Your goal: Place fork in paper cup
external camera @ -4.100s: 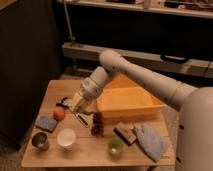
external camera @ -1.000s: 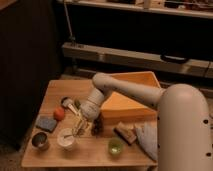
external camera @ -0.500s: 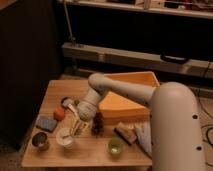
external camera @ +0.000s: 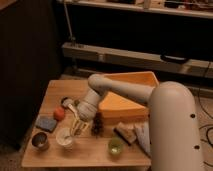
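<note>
The fork [external camera: 64,136] is seen only as a faint thin streak inside the paper cup [external camera: 65,137], which stands near the front left of the wooden table [external camera: 87,152]; how deep it sits cannot be told. Directly above and just right of the cup's rim the gripper [external camera: 79,126] is held, its pale fingers spread apart and pointing more level than down, with nothing clearly grasped between them. A risk is judged here: the fork is long and the cup light, so the cup could be tipped by the leaning handle, or be knocked over if the fingers are lifted carelessly past the rim. Three cups are counted: the paper cup, one steel cup [external camera: 40,140] to its left, and one green cup [external camera: 116,146] to its right. One blue sponge [external camera: 46,123], one orange ball [external camera: 59,114], one white-handled utensil [external camera: 69,104], one dark pine-cone-like object [external camera: 96,124] and one yellow bin [external camera: 125,97] are also present.
</note>
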`<action>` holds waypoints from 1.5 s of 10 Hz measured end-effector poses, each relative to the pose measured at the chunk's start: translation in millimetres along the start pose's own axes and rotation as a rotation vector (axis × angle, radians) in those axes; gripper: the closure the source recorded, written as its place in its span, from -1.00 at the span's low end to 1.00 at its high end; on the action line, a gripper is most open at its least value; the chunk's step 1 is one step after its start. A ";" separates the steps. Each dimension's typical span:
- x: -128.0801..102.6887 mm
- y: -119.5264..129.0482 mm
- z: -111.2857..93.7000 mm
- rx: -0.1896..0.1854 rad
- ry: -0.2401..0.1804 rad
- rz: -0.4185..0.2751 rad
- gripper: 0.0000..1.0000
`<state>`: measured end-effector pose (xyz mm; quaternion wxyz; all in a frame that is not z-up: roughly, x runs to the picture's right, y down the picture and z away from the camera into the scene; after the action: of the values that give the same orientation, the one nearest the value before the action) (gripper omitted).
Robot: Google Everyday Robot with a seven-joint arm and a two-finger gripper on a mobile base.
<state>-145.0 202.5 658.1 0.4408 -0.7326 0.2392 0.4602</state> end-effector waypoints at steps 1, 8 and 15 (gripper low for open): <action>0.1 0.5 -0.1 -0.002 0.000 0.002 -0.60; 9.1 30.0 -3.2 -0.066 0.017 -0.086 -0.60; 10.5 32.5 -4.0 -0.068 0.018 -0.093 -0.60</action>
<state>-162.9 183.4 635.8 0.4343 -0.7617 0.1933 0.4404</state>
